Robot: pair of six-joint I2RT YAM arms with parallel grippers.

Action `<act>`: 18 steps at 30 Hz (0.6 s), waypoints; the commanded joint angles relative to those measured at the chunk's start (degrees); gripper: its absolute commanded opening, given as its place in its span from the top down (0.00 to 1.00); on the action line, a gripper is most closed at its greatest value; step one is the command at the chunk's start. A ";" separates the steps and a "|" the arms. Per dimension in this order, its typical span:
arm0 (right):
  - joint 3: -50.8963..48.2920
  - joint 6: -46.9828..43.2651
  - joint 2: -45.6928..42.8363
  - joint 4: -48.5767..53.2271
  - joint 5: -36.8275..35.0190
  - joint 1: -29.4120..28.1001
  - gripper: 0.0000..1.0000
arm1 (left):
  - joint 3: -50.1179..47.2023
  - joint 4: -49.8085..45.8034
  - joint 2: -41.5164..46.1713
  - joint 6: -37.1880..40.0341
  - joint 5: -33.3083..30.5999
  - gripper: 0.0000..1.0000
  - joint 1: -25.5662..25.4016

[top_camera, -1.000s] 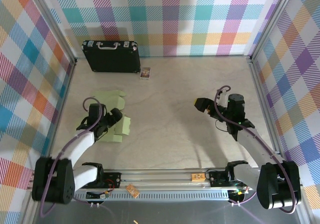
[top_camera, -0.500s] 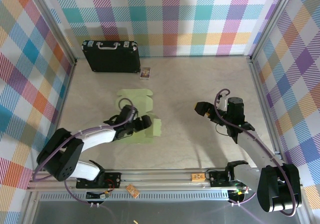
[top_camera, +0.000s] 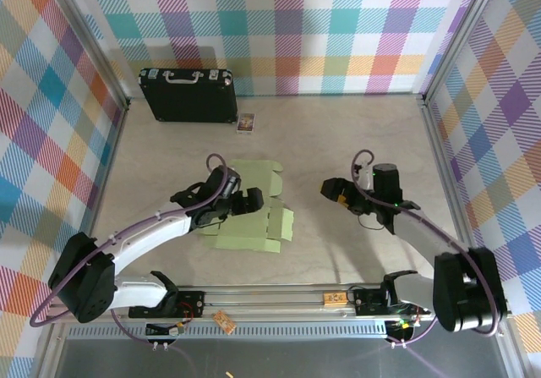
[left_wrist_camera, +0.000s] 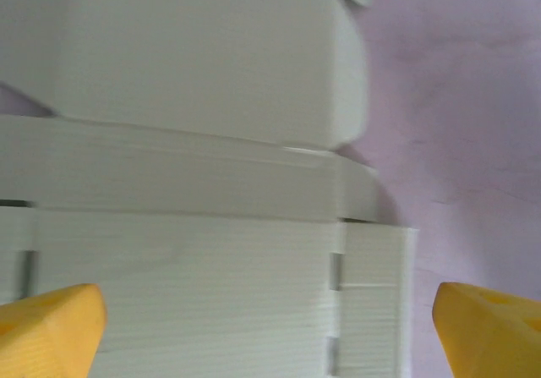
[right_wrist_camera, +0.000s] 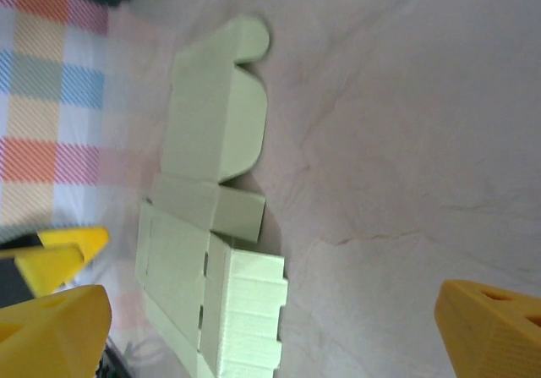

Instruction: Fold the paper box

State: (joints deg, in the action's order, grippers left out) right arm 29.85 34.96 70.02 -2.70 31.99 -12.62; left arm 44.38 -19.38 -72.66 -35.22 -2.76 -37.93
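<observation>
Box: the pale green box (top_camera: 249,236) lies opened out and mostly flat at mid-table (top_camera: 161,162), its flaps and rounded tabs spread. It sits well apart from the black case (top_camera: 188,95) and the small card (top_camera: 246,123) at the back wall.
Left gripper: the left gripper (top_camera: 247,200) hangs low over the box's middle panels with its jaws wide, holding nothing. In the wrist view its yellow fingertips (left_wrist_camera: 46,327) flank a creased panel.
Right gripper: the right gripper (top_camera: 331,190) hovers near the box's right edge, turned toward it, jaws wide and empty.
Step in hand: by the look of it, an early one. The sheet is being lined up between the arms and no wall stands yet.
Next move: probably one gripper pins the base panel while the other slips under a side flap and tips it up along its crease. The thin card could slide or buckle if pushed unpinned.
</observation>
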 commanded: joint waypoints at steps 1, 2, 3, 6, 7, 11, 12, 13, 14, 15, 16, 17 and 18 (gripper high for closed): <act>6.95 -2.74 5.82 1.84 2.13 -5.19 0.04 | -1.63 -6.16 -0.83 4.24 -0.11 0.07 0.25; 8.58 -3.21 8.01 2.15 1.76 -6.55 0.05 | -2.43 -5.23 -1.13 4.28 1.35 0.09 0.24; 10.18 -3.45 10.57 2.19 1.50 -7.79 0.06 | -3.16 -4.29 -1.57 4.28 2.53 0.13 0.30; 15.53 -3.91 18.04 2.41 3.44 -9.86 0.09 | -4.33 -4.35 -2.36 4.28 1.85 0.23 0.27; 17.46 -4.38 20.44 2.89 4.26 -10.49 0.09 | -4.84 -4.28 -2.25 4.39 1.69 0.29 0.25; 24.96 -7.21 28.15 7.71 4.60 -12.78 0.12 | -6.16 -3.45 -2.94 4.63 2.01 0.42 0.23; 26.40 -7.66 29.60 8.50 4.70 -13.23 0.12 | -6.32 -2.97 -3.60 4.68 2.30 0.45 0.26; 27.44 -7.92 30.85 8.82 4.91 -13.67 0.13 | -6.50 -2.37 -4.47 4.74 2.47 0.47 0.25; 28.22 -8.12 31.70 9.20 5.18 -14.09 0.13 | -6.59 -2.10 -5.28 4.78 2.66 0.49 0.36; 29.02 -8.60 32.61 9.87 5.42 -14.71 0.13 | -6.66 -1.50 -6.07 4.89 2.81 0.52 0.36; 29.73 -9.20 33.40 10.83 5.46 -15.51 0.13 | -6.85 -0.76 -6.88 4.90 3.00 0.54 0.32; 30.28 -9.83 33.92 11.64 5.04 -16.10 0.13 | -6.96 -0.10 -7.56 4.98 3.11 0.55 0.47; 30.74 -10.34 34.57 12.36 4.75 -16.82 0.13 | -7.03 0.60 -8.39 5.03 3.25 0.56 0.59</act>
State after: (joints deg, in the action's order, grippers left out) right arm 58.67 27.77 103.28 5.39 35.29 -27.62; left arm 38.37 -20.58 -79.46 -30.61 -0.51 -37.45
